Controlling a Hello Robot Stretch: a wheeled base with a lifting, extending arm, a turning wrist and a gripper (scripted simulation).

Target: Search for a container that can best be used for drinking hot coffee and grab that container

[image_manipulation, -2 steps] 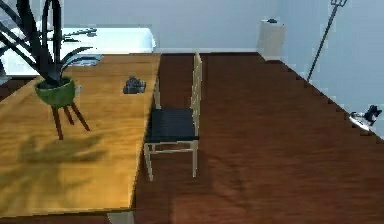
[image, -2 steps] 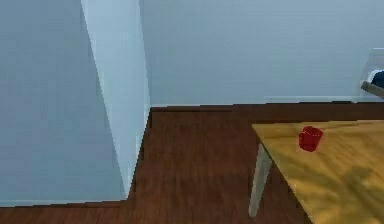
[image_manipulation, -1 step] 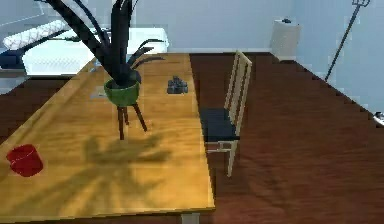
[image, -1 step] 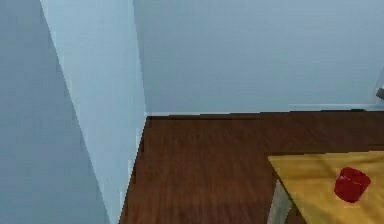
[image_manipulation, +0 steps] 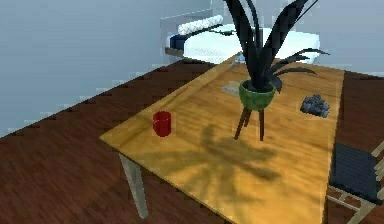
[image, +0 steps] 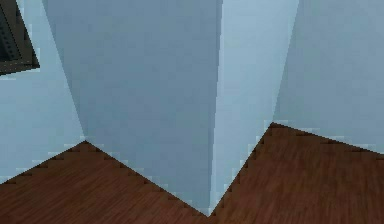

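On wooden table [image_manipulation: 215, 160], red cup [image_manipulation: 162, 122] left of potted plant [image_manipulation: 257, 93].

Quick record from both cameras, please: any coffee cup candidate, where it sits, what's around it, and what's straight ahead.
candidate: red cup, upright
support: wooden table, cup near the corner at the arm side view's left
also on table: potted plant in a green pot on a legged stand; small grey object
beside table: dark chair
beyond table: bed with white bedding
ahead: light blue wall corner, dark wood floor

Red cup [image_manipulation: 162, 123] upright on wooden table [image_manipulation: 200, 104]
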